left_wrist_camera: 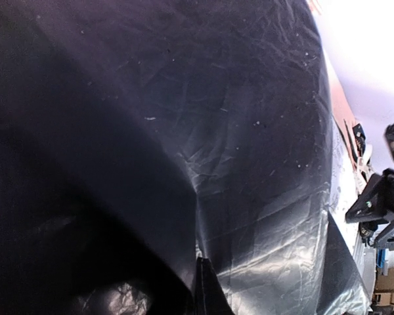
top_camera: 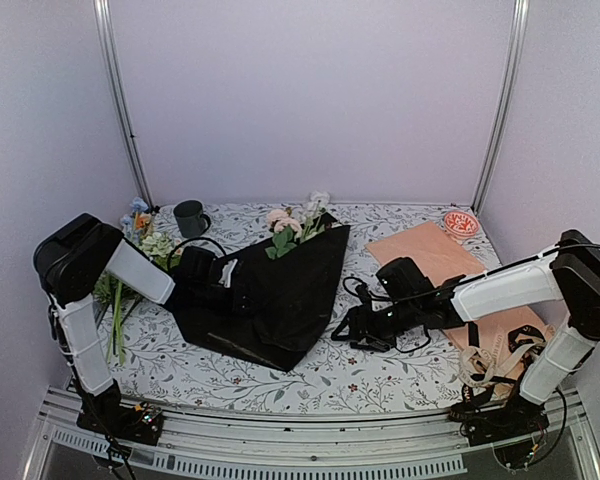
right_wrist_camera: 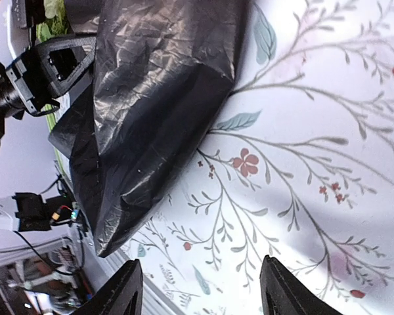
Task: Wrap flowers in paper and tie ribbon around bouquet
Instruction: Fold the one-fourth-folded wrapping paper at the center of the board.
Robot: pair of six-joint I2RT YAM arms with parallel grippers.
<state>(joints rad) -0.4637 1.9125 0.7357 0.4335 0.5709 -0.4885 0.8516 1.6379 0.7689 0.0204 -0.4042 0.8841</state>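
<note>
A table under a white cloth (top_camera: 380, 375) printed with leafy sprigs and small red flowers fills the booth. Plain pale-lilac walls (top_camera: 310, 90) close it in at the back and on both sides, and two slim metal uprights (top_camera: 120, 100) mark the rear corners. A ribbed aluminium rail (top_camera: 300, 445) runs along the near edge. The light is soft and even.

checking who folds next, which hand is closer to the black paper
Left. The left hand lies on the left part of the black paper, against it. The right hand sits just off the paper's right edge, open and not touching it.
</note>
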